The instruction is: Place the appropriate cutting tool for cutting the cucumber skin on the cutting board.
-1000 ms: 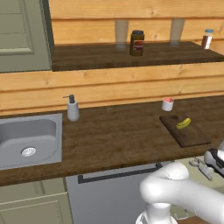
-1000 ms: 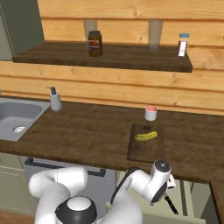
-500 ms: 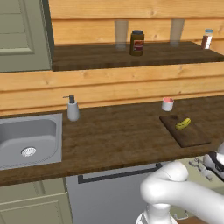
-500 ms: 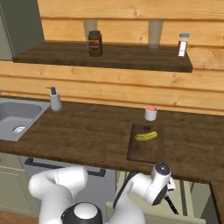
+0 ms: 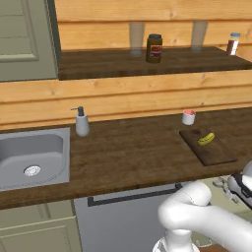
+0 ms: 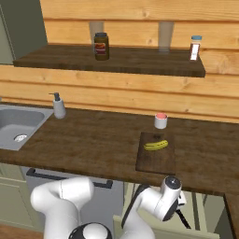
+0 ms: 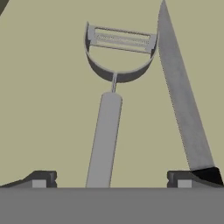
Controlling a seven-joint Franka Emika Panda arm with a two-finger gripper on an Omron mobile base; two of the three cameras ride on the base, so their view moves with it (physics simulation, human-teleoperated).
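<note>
In the hand view a grey peeler (image 7: 105, 140) lies on the drawer floor (image 7: 43, 87), its blade head away from me and its handle running back between my fingertips. My gripper (image 7: 111, 179) is open, one tip on each side of the handle, not touching it. A long-bladed knife (image 7: 181, 96) lies just right of the peeler, its dark handle by my right fingertip (image 7: 183, 179). The yellow-green cucumber (image 5: 206, 139) (image 6: 156, 145) rests on the dark cutting board (image 5: 216, 155) (image 6: 156, 161) on the counter. My hand (image 6: 170, 186) hangs below the counter edge, over the open drawer (image 6: 200, 210).
A small white cup with a red top (image 5: 188, 116) stands just behind the board. A soap dispenser (image 5: 81, 123) and the sink (image 5: 29, 157) are at the left. On the shelf above stand a dark jar (image 5: 154, 47) and a shaker (image 5: 232, 43).
My hand has sunk very slightly toward the drawer. Nothing on the counter has moved.
</note>
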